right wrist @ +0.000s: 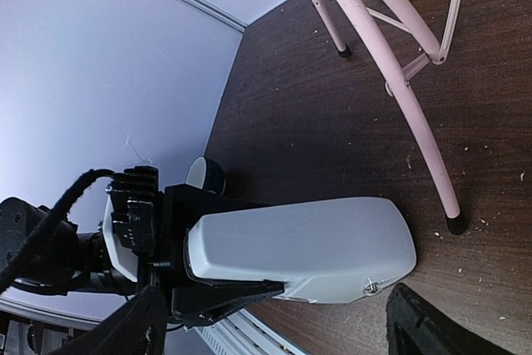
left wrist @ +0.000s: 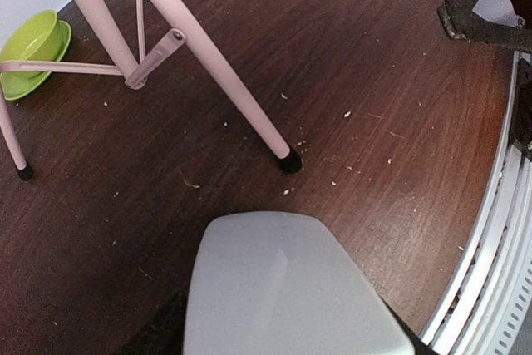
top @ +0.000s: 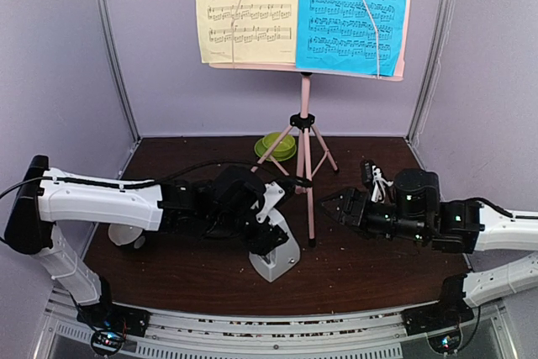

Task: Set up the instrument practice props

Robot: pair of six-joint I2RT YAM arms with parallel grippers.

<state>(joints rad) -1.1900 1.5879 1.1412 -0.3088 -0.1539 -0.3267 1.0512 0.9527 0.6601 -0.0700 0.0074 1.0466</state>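
Observation:
The pink music stand (top: 306,124) stands at the back middle of the table, a yellow page (top: 248,6) and a blue page (top: 353,10) on its panel. In front of its near leg (left wrist: 208,47) is the white-grey metronome (top: 276,256), base down at the table. My left gripper (top: 267,237) is shut on the metronome (left wrist: 283,288) from above, and its dark fingers (left wrist: 158,330) show at the sides. My right gripper (top: 329,205) hangs open just right of the stand's leg (right wrist: 407,97), pointing at the metronome (right wrist: 299,247), apart from it, with nothing held.
A green bowl on a saucer (top: 277,145) sits behind the stand's legs near the back wall. Under my left arm at the left sits a small white-and-black bowl (top: 126,234). A slatted rail (left wrist: 499,230) runs along the near table edge. Crumbs dot the dark wood.

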